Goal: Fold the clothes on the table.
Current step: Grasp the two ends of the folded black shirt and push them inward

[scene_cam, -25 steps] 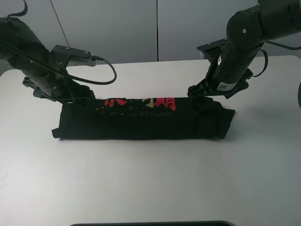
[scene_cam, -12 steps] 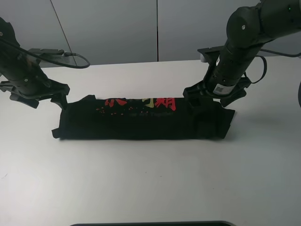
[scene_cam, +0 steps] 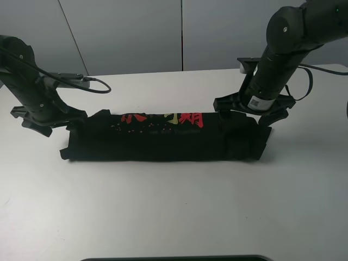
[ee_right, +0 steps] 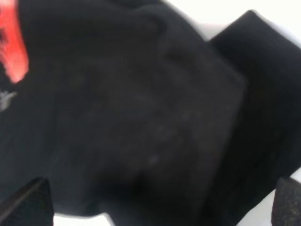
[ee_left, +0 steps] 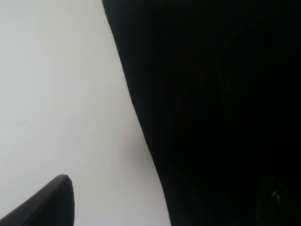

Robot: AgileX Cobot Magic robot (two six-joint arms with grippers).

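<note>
While both arms hung low over the table (scene_cam: 174,217), the right gripper (scene_cam: 250,111) stood with its jaws spread wide above the far edge of the shirt's (scene_cam: 163,142) right end, and nothing was pinched between them. Seen from its wrist camera, the two dark fingertips (ee_right: 23,202) sat far apart at the corners of the view. The black cloth lay rumpled beneath them, with a sliver of red print at one edge and a folded flap beside the main body. I could not tell whether the tips touched the fabric or hovered just above it.

The left gripper (scene_cam: 50,118) was spread open too, and empty. It sat at the shirt's left end, with its nearer finger just beside the far left corner of the cloth. Its wrist camera showed one dark fingertip (ee_left: 47,205) over bare white tabletop, close to the edge of the black cloth — the other finger was lost in the dark.

The shirt itself lay in the middle of the table, folded into a long narrow band running left to right between the two arms. Red and yellow characters (scene_cam: 163,118) showed along its far edge. A black cable (scene_cam: 95,87) looped from the left arm over the white surface, and grey wall panels (scene_cam: 125,32) stood behind the table.
</note>
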